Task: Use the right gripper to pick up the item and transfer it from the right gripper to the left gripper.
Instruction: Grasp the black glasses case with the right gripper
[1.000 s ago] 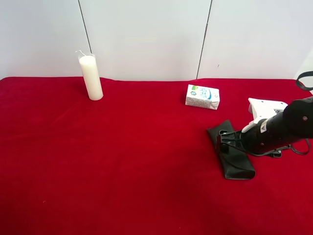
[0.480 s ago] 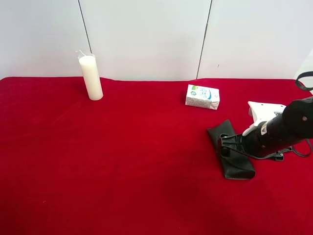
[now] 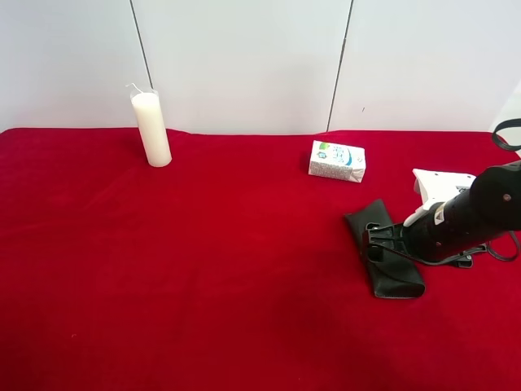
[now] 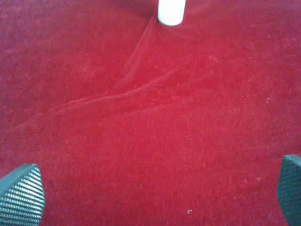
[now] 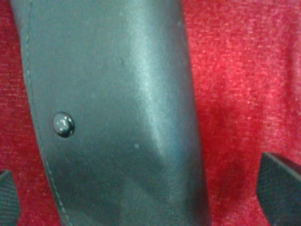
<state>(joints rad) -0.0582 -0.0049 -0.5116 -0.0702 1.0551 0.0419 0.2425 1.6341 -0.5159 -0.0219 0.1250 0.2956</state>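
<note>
- Over the item (image 3: 395, 277), the right gripper (image 3: 373, 243) is being held spread, its 2 fingers (image 5: 280, 188) straddling the long axis.
- The left gripper (image 4: 155, 190) is being held spread over bare red cloth (image 4: 150, 117).

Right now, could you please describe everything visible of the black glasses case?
The glasses case is flat, elongated and black, smooth and leather-like with a faint sheen, stitching along one edge and a small round snap button. It lies flat on the red cloth, slanted, apart from the white carton. The open right gripper straddles it, fingers clear of its sides.
</note>
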